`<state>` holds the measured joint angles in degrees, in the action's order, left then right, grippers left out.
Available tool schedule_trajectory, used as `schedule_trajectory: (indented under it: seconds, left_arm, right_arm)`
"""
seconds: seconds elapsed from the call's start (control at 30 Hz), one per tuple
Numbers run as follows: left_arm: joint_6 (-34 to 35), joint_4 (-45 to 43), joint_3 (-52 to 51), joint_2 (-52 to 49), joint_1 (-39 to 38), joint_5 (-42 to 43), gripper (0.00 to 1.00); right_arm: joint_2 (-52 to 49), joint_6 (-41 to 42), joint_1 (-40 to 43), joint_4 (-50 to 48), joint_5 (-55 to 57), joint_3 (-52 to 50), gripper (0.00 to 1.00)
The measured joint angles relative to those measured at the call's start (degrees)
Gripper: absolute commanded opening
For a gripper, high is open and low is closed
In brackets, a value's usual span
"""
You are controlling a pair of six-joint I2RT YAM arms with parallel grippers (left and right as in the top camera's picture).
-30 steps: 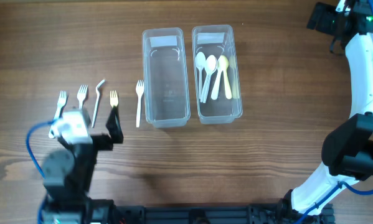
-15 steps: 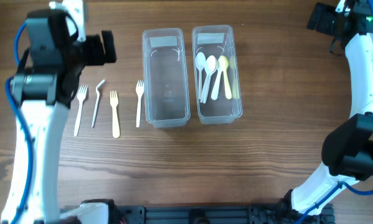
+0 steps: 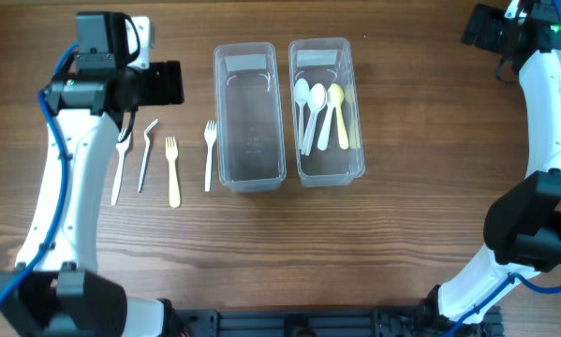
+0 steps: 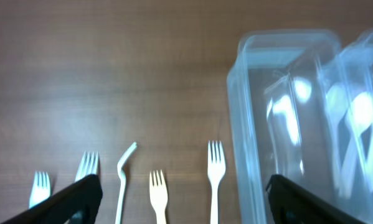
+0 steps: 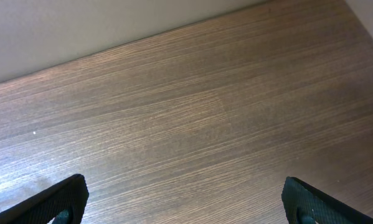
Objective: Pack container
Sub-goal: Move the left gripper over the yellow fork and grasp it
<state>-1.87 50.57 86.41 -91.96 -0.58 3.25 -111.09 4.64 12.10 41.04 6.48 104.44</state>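
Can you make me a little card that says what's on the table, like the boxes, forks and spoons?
left box: empty
right box: spoons inside
forks: in a row on the table, beside the empty box
left arm: jaws open, holding nothing
right arm: jaws open, holding nothing
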Motion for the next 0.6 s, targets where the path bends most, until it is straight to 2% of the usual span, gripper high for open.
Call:
schedule_trajectory:
  seconds: [0.23,0.6]
  left_arm:
    - [-0.42,5.20,0.09,-8.46,0.00,1.55,0.71]
    - [0.92,6.95,0.09,-16.09,0.00,4.50,0.73]
  right_arm:
    - [0.00,0.00,0.00,0.00,0.02,0.00,1.00]
    - [0.00,0.00,0.00,0.00,0.00,0.00,1.00]
